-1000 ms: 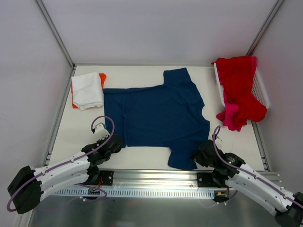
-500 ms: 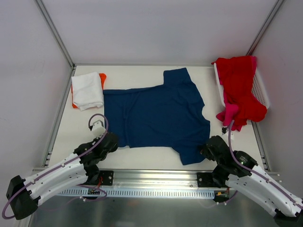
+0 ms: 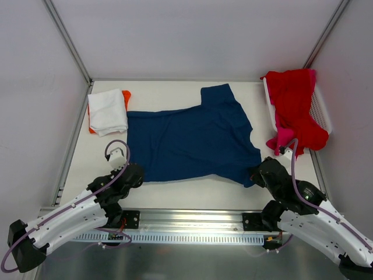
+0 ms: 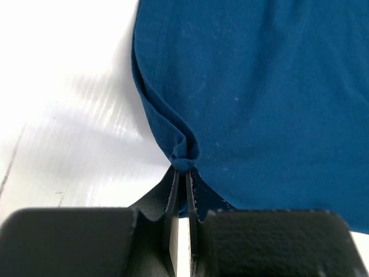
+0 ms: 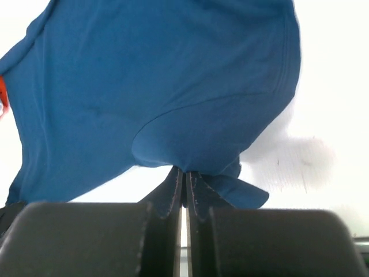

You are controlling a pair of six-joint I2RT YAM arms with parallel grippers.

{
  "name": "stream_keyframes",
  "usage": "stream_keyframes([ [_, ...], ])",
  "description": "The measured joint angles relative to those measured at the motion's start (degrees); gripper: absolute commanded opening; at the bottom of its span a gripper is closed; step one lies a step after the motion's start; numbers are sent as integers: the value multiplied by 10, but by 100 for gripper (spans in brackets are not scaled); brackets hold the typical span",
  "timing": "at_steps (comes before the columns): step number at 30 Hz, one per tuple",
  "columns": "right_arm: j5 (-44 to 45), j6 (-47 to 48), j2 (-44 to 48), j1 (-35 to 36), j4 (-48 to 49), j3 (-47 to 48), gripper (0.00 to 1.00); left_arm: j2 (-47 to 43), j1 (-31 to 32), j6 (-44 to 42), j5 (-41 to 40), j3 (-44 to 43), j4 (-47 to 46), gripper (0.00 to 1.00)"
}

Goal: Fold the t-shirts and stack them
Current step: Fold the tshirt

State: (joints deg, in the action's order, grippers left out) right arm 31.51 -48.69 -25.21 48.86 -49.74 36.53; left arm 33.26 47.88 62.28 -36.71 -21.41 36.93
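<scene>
Your navy t-shirt (image 3: 192, 137) lies spread across the middle of the counter (image 3: 175, 87), plain side up. Its hem is toward the left, its neck toward the right, and one sleeve reaches to the far edge.

The left jaws are pinched fully shut on the near-left hem corner. In the left wrist view the cloth is gathered into a small knot right at the tips. The right jaws are closed just as tight on the near-right end, apparently the near sleeve, and a flap of fabric pokes out beside the tips.

Gripping both near ends at once gives you the whole near edge. That looks like the setup for carrying the edge over toward the far side in one even fold. The edge between the two grips looks a little wavy, so the arms will likely need to move together to keep the fold from skewing.

The white t-shirt (image 3: 108, 111) sits folded on the orange t-shirt (image 3: 126, 94) at the far left, just beside the navy hem. That pile reads as the stack this shirt should join.

The red t-shirt (image 3: 294, 102) and the pink t-shirt (image 3: 282, 141) hang over the mesh basket (image 3: 322, 111) at the far right, not yet folded.
</scene>
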Motion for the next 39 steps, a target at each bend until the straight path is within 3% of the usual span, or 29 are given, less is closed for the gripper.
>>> stream_keyframes([
  [13,60,66,-111,0,47,40,1,1,-15,-23,-52,-54,16,0],
  [23,54,133,-277,-35,134,109,0,68,-52,-51,-87,-88,13,0],
  [33,23,185,-414,-80,199,167,0,93,-147,-134,-57,-86,-78,0],
  [39,-8,214,-503,-123,235,202,1,164,-188,-177,-29,-86,-148,0],
])
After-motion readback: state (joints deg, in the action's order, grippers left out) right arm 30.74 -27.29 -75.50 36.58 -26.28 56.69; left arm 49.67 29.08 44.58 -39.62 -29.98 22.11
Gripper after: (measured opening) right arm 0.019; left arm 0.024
